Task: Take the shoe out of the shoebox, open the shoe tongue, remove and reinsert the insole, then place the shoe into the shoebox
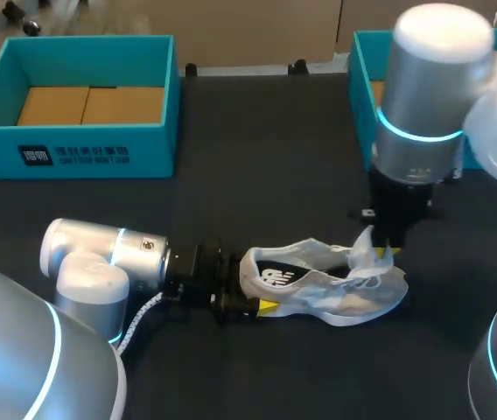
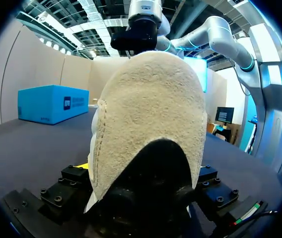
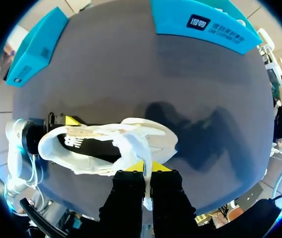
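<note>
- The shoe (image 1: 318, 284) is out of its box and sits upright on the black table (image 1: 257, 157), at about 6 o'clock from the table's middle in the head view. Its heel points to 9 o'clock and its toe to 3 o'clock.
- The left gripper (image 1: 253, 290) is clamped on the heel, one yellow tip on each side. I judge this is a brace, so the shoe cannot slide while the other end is pulled.
- The right gripper (image 3: 144, 167) has its fingers nearly together, pinching the white tongue (image 3: 130, 146) and drawing it up from the opening. This is likely the tongue-opening step, clearing the way to the insole.
- The left arm (image 1: 100, 254) lies low and almost level, reaching toward 3 o'clock.
- The right arm (image 1: 423, 96) stands steep over the toe end, wrist pointing straight down.
- The open teal shoebox (image 1: 73, 149) waits at 10 o'clock, well apart from the shoe. A second box (image 1: 362, 52) sits at 2 o'clock, half hidden by the right arm.
</note>
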Action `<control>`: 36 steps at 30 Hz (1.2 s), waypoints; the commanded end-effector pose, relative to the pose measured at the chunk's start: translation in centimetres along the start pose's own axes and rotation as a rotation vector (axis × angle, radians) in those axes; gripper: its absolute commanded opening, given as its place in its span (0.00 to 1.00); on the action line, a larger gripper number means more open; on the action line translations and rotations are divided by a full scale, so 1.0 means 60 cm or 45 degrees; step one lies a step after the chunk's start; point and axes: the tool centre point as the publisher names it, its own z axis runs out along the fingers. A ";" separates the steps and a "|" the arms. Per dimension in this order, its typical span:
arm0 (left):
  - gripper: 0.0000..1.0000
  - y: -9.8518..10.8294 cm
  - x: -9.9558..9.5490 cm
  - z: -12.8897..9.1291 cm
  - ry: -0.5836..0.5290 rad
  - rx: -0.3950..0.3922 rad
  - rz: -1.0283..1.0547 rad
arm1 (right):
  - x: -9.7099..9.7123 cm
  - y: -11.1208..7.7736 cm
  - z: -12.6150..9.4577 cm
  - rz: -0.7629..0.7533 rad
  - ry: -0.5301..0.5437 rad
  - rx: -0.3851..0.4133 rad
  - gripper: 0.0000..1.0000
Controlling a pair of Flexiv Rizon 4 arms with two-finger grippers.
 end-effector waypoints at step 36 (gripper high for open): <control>0.00 0.000 0.000 0.002 -0.003 -0.002 -0.001 | -0.039 -0.023 -0.013 0.019 0.094 -0.004 0.85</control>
